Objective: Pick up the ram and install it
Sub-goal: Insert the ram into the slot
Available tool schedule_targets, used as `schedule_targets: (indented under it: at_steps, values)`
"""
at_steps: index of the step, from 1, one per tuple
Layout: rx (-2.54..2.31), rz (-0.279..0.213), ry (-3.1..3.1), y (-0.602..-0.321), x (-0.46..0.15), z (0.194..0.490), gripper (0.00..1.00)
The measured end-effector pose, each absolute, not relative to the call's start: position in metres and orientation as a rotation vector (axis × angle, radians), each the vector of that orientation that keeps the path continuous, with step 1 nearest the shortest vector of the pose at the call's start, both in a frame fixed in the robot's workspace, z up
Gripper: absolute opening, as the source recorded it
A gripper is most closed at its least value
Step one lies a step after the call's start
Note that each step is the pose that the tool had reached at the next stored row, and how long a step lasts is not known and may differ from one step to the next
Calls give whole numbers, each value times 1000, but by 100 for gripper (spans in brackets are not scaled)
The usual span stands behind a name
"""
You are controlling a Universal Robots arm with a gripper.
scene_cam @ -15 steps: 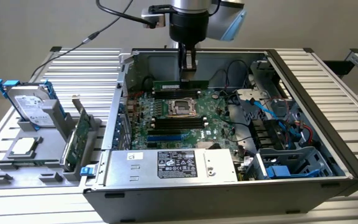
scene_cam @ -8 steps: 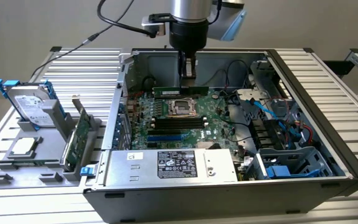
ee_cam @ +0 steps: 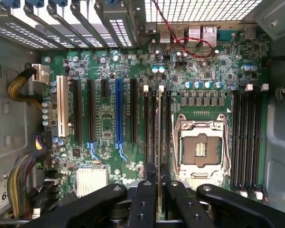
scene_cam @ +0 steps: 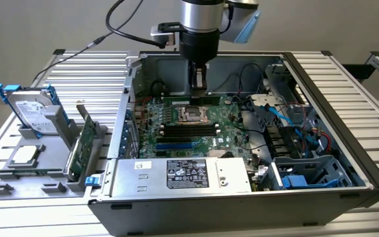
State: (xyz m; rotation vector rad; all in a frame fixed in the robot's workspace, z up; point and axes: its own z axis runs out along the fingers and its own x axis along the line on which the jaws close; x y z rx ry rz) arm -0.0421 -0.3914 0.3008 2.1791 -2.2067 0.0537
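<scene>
My gripper (scene_cam: 199, 91) hangs inside the open computer case (scene_cam: 321, 84), shut on the ram (scene_cam: 176, 98), a thin green stick held level above the motherboard (scene_cam: 176, 140). In the wrist view the ram (ee_cam: 158, 137) is seen edge-on between the black fingers (ee_cam: 145, 199) of my gripper (ee_cam: 158, 173). It lines up along the black memory slots (ee_cam: 154, 128) that lie between the empty processor socket (ee_cam: 199, 147) and the expansion slots (ee_cam: 118, 114). I cannot tell whether the stick touches a slot.
A second bank of memory slots (ee_cam: 247, 137) lies on the socket's other side. The power supply (scene_cam: 183, 175) and blue cables (scene_cam: 278, 111) crowd the case. Outside, on the exterior view's left, a grey fixture (scene_cam: 18, 190) holds a hard drive (scene_cam: 35, 116), an expansion card (scene_cam: 84, 143) and a silver processor (scene_cam: 23, 155).
</scene>
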Motion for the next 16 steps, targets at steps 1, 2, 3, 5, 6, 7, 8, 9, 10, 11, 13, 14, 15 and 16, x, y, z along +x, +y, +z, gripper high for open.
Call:
schedule_targets:
  at_steps: [1,2,3,5,6,7,8,9,10,11,13,14,15,16]
  values:
    - [2179,54,-2207,-391,-42,299,14]
    - [2179,54,-2207,-391,-42,297,14]
    - [2179,53,-2207,-391,-42,295,14]
    - [2179,53,-2206,-391,-41,292,14]
    - [2179,52,-2206,-391,-41,290,14]
    - [2178,50,-2205,-391,-40,288,14]
    - [2176,46,-2203,-391,-39,287,14]
    - [2174,42,-2201,-391,-39,285,14]
    - [2172,37,-2199,-392,-38,284,14]
    - [2170,32,-2196,-392,-37,283,14]
    - [2167,24,-2193,-392,-36,280,14]
    - [2166,22,-2191,-392,-36,278,14]
    - [2165,21,-2191,-392,-35,276,14]
    - [2165,21,-2191,-392,-35,274,14]
